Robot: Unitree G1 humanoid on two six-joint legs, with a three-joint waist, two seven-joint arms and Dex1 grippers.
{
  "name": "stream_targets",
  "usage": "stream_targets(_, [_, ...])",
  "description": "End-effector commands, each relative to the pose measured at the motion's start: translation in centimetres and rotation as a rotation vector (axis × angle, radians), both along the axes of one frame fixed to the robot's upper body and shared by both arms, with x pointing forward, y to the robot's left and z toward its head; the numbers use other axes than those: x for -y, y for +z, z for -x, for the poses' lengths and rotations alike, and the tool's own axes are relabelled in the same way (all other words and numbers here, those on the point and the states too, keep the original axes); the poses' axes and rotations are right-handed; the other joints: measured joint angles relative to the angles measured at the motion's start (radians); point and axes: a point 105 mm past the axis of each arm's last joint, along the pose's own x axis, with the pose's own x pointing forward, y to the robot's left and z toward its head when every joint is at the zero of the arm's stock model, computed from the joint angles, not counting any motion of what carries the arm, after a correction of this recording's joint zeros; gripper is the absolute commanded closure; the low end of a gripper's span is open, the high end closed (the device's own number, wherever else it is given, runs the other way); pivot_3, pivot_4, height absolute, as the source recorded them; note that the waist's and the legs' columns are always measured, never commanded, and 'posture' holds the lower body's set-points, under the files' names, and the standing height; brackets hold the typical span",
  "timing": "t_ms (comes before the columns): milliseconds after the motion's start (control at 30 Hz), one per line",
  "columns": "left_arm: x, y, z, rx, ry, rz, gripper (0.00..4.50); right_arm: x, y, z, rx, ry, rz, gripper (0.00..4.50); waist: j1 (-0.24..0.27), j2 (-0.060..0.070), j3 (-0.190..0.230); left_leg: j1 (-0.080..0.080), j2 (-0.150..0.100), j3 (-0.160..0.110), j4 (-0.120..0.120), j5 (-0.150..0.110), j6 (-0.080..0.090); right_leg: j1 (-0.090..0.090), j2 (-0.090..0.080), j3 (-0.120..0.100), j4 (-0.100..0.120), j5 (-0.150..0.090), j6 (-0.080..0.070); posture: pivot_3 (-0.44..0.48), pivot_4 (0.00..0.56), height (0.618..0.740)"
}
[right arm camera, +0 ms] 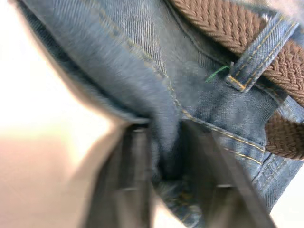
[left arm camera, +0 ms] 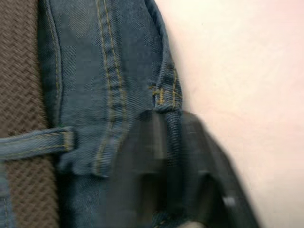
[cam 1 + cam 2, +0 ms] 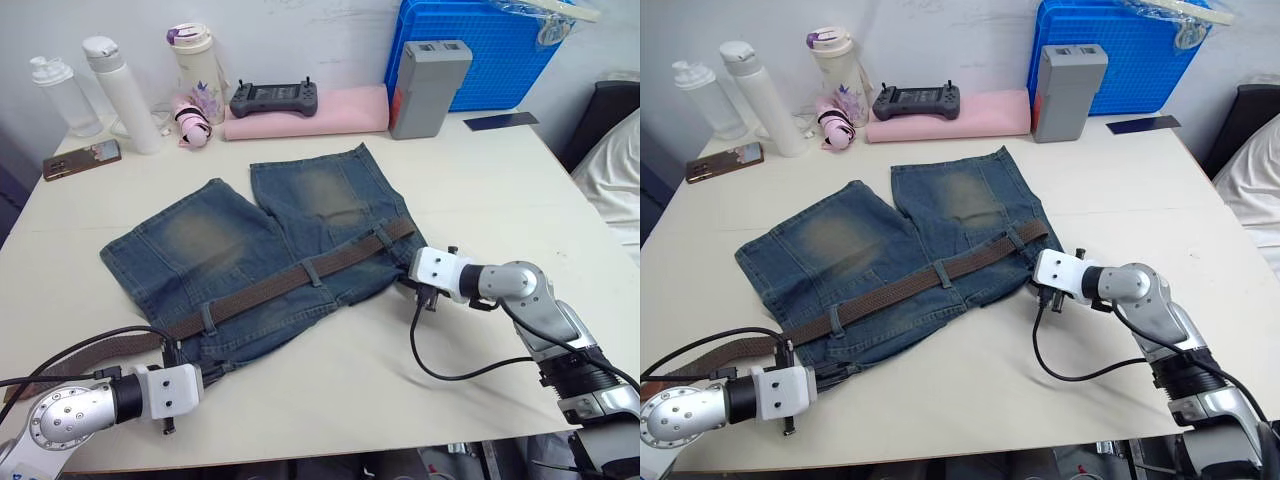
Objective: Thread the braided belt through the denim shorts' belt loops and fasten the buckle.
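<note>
The denim shorts [image 3: 250, 240] lie flat on the table with the waistband toward me. The braided belt [image 3: 270, 286] runs along the waistband under several belt loops [image 3: 313, 272], and its loose tail [image 3: 90, 352] trails off to the left. The buckle is hidden. My left gripper [image 3: 205, 372] is shut on the waistband's left end, where denim [image 2: 173, 142] sits between the dark fingers [image 2: 142, 161]. My right gripper [image 3: 408, 283] is shut on a fold of denim [image 1: 164, 118] at the shorts' right end, just below a loop [image 1: 256, 57] with the belt [image 1: 223, 23] under it.
Along the table's far edge stand bottles [image 3: 125, 95], a phone [image 3: 82, 158], a controller [image 3: 275, 98] on a pink pad, a grey box [image 3: 428, 88] and a blue crate [image 3: 480, 50]. Black cables [image 3: 440, 365] hang from both arms.
</note>
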Motion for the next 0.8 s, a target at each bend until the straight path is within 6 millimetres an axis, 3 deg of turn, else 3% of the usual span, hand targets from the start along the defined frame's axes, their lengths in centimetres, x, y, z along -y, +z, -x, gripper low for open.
stream_targets(33, [-4.0, -1.9, -1.0, -0.025, 0.078, -0.169, 4.50, 2.6, -0.7, -1.3, -0.003, -0.160, 0.049, 4.40, 0.001, 0.001, 0.000, 0.000, 0.000, 0.000, 0.000, 0.000, 0.000, 0.000, 0.000, 0.000, 0.000, 0.000, 0.000, 0.000, 0.150, 0.739])
stream_targets(133, [-6.1, -1.6, -2.8, 0.025, 0.095, -0.252, 4.50, 3.7, -0.8, -1.7, -0.008, -0.235, 0.063, 4.40, 0.003, 0.003, -0.002, 0.001, 0.000, 0.000, 0.000, 0.000, 0.000, 0.000, 0.000, 0.000, -0.001, 0.000, -0.001, 0.000, 0.150, 0.739])
stream_targets(233, [-9.6, -0.3, -5.4, 0.108, 0.141, -0.375, 4.50, 5.3, -1.3, -1.3, -0.050, -0.324, 0.087, 4.40, 0.000, 0.003, -0.002, 0.002, 0.000, 0.000, 0.000, 0.000, 0.000, 0.001, 0.000, -0.001, 0.000, -0.001, -0.001, 0.000, 0.150, 0.739])
stream_targets(367, [-12.1, 1.3, -7.8, 0.190, 0.189, -0.438, 4.50, 5.4, -1.7, -0.6, -0.099, -0.352, 0.099, 4.40, -0.002, 0.003, -0.002, 0.002, 0.001, 0.000, -0.002, -0.001, -0.001, 0.001, 0.001, -0.001, 0.002, -0.001, -0.001, 0.000, 0.150, 0.739])
stream_targets(633, [-13.2, 2.0, -9.7, 0.258, 0.194, -0.459, 4.50, 3.5, -1.9, -0.2, -0.136, -0.366, 0.048, 4.40, -0.001, 0.001, -0.003, -0.008, -0.005, 0.002, -0.002, -0.001, -0.001, -0.012, 0.001, -0.003, 0.005, -0.001, -0.001, 0.000, 0.150, 0.739])
stream_targets(800, [-11.4, 1.6, -9.6, 0.265, 0.168, -0.370, 4.50, 3.7, -1.7, -0.7, -0.114, -0.402, 0.037, 4.40, -0.003, 0.001, -0.003, -0.008, -0.004, 0.003, -0.001, -0.001, -0.001, -0.012, 0.001, -0.003, 0.005, -0.001, -0.002, 0.000, 0.150, 0.739])
